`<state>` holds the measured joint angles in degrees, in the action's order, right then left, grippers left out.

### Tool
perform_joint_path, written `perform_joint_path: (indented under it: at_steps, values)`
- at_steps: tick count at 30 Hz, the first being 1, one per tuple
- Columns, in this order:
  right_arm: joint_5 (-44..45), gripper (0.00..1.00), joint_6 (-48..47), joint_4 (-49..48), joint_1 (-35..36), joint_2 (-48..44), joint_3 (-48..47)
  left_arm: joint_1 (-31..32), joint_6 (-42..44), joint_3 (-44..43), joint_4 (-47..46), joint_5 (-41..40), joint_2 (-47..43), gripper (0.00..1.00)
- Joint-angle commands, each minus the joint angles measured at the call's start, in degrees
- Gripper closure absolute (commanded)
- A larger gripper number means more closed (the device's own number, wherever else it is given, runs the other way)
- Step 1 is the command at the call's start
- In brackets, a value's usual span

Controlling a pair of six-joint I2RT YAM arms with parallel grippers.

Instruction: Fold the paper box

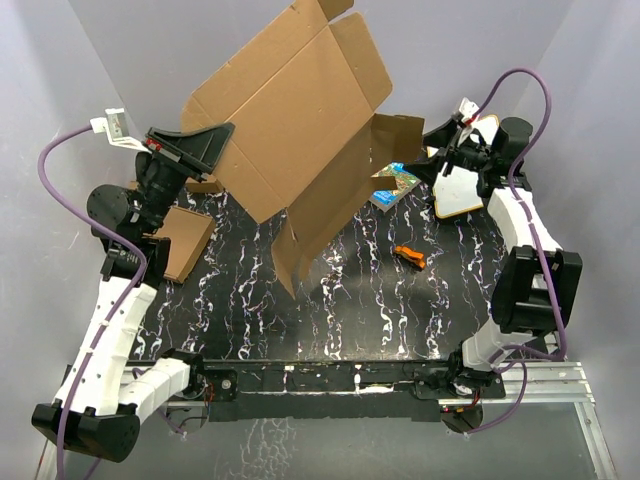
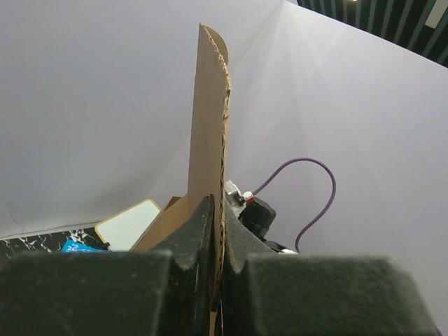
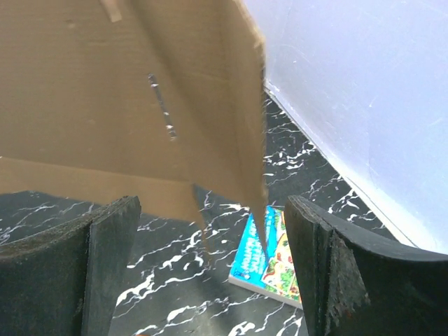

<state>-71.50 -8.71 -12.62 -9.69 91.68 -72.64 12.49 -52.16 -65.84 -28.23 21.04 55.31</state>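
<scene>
Left gripper [image 1: 195, 148] was clamped shut on the paper box [image 1: 300, 130], pinching the sheet's left edge flat between both fingers. From the left wrist view we only got the cardboard edge-on, a thin brown blade sticking straight up out of the closed jaws. The right gripper [image 3: 210, 204] was the opposite: fingers spread wide, holding nothing. A lower corner of the sheet hung in the gap between them in the right wrist view, and we couldn't see either finger touching it.

The box itself was up in the air, tilted, over the back-left part of the table [image 1: 400, 310]. It was mostly unfolded: one big die-cut sheet of plain brown corrugated, with creases running across the main panels and flaps with a notch at the top. One long panel was bent down along a crease toward the table, but we couldn't tell whether its bottom corner touched. The right wrist view also showed a short slot cut in it.

A blue book [image 1: 395, 185] lay on the table just by the sheet's right edge. A small orange thing [image 1: 409, 256] lay nearer the middle, and a smaller flat cardboard piece [image 1: 185, 240] sat beside the left arm.
</scene>
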Motion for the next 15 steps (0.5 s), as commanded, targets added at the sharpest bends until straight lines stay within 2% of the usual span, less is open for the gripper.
perform_joint_path:
  at_steps: [1, 3, 5, 7, 9, 12, 15]
  values:
    - [2.8, 0.16, -2.0, -5.1, 1.9, 1.4, -6.8, 0.0, -2.3, 0.3, -5.0, 0.6, -2.1, 1.00]
    - [3.8, 0.37, -3.8, -2.4, 2.3, 2.5, -8.6, -0.1, -2.3, 0.6, -5.0, 0.5, -2.3, 1.00]
    - [4.1, 0.67, -5.4, -0.7, 2.3, 2.6, -8.9, 0.0, -1.3, 0.7, -3.9, 0.2, -2.7, 1.00]
    - [4.7, 0.87, -8.7, 2.4, 2.3, 1.6, -8.2, -0.1, 1.2, 0.6, -1.6, -0.7, -3.3, 1.00]
    - [4.9, 0.92, -9.9, 4.5, 2.3, -0.3, -6.5, -0.1, 5.8, 0.6, 1.9, -2.4, -4.1, 1.00]
    - [6.1, 0.92, -10.6, 11.1, 2.9, -3.1, -5.5, -0.1, 15.1, 1.0, 7.9, -5.7, -5.4, 1.00]
    - [10.8, 0.92, -11.8, 20.6, 5.7, -4.2, -6.3, -0.1, 22.9, 4.1, 8.2, -5.4, -6.4, 1.00]
